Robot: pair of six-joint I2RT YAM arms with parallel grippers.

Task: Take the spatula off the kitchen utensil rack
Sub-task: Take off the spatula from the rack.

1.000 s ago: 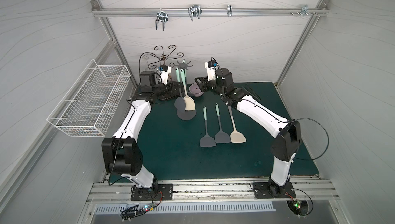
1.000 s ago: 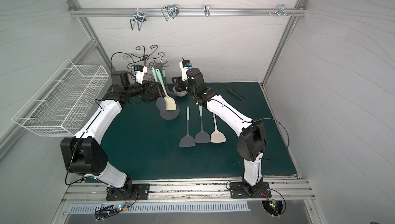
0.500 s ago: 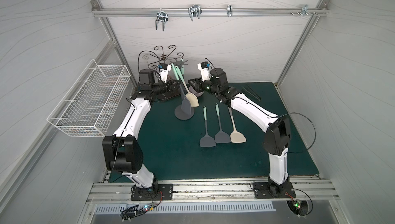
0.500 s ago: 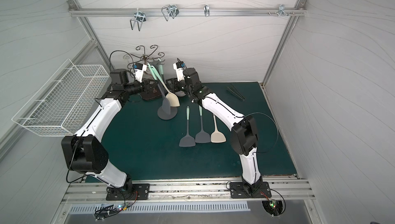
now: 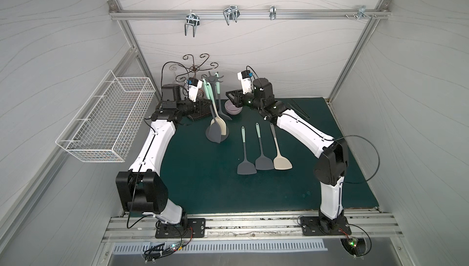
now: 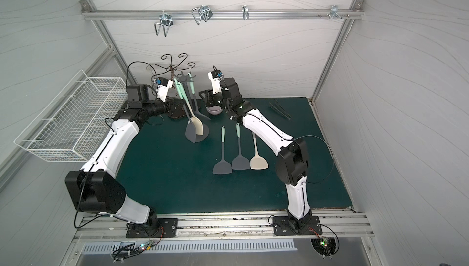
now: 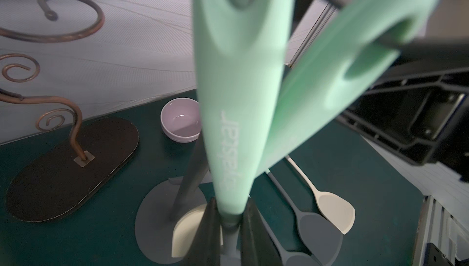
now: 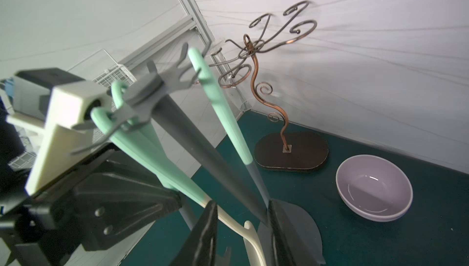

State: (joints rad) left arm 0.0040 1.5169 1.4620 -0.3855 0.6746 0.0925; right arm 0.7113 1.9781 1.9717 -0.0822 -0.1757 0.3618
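Observation:
The kitchen utensil rack [image 5: 215, 80] stands at the back of the green mat, a dark-grey pole on a round base [image 7: 152, 214]. Three mint-handled spatulas hang from its prongs. My left gripper [image 7: 231, 211] is shut on one spatula [image 7: 236, 99], where the mint handle meets its grey neck. That spatula's dark-grey blade [image 5: 214, 134] hangs low over the base, beside a cream blade [image 5: 222, 127]. My right gripper [image 8: 242, 206] is open on the rack's other side. The pole [image 8: 193, 137] runs down beside one of its fingers, with a gap left between them.
Three spatulas [image 5: 264, 160] lie side by side mid-mat. A purple bowl [image 5: 233, 107] sits just behind my right gripper. The brown curly-wire stand [image 5: 194, 68] is behind my left wrist, a white wire basket [image 5: 109, 122] hangs on the left wall, and black tongs [image 5: 299, 107] lie back right.
My left gripper has closed on the spatula handle. The right gripper has stayed near the rack's pole. The hanging spatulas swung and have settled over the base.

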